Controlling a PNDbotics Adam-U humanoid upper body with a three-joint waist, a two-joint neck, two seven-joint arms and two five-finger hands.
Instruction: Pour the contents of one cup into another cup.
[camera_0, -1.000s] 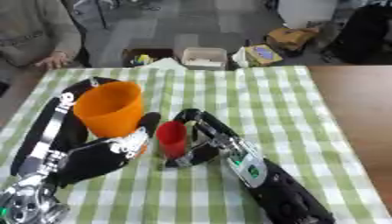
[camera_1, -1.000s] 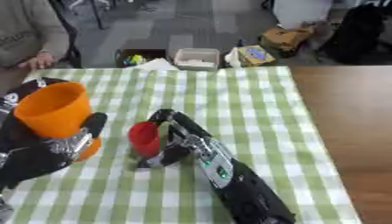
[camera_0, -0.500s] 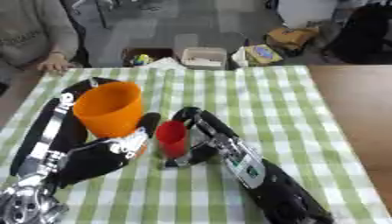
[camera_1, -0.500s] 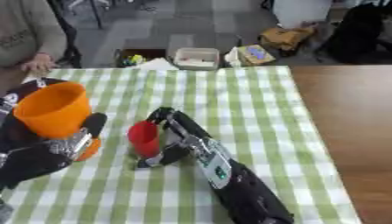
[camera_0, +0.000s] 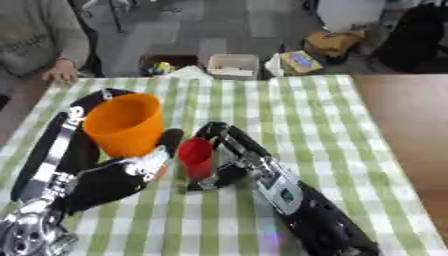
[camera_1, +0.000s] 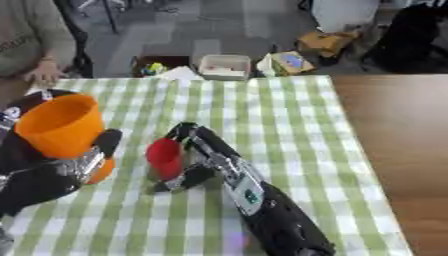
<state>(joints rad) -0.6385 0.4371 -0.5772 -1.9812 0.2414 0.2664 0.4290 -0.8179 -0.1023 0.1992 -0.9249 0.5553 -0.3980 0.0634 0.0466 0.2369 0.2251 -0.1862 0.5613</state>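
Pour pending: my left hand (camera_0: 118, 175) grasps orange cup (camera_0: 124, 125), my right hand (camera_0: 234, 156) grasps red cup (camera_0: 196, 157), both upright.

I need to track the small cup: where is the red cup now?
The red cup stands mid-table on the checked cloth, inside the right hand, just right of the orange cup held by the left hand.

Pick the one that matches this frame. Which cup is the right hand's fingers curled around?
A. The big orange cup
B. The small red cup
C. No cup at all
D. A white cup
B: the right hand has its fingers curled around the small red cup on the checked cloth, while the left hand holds the orange cup.
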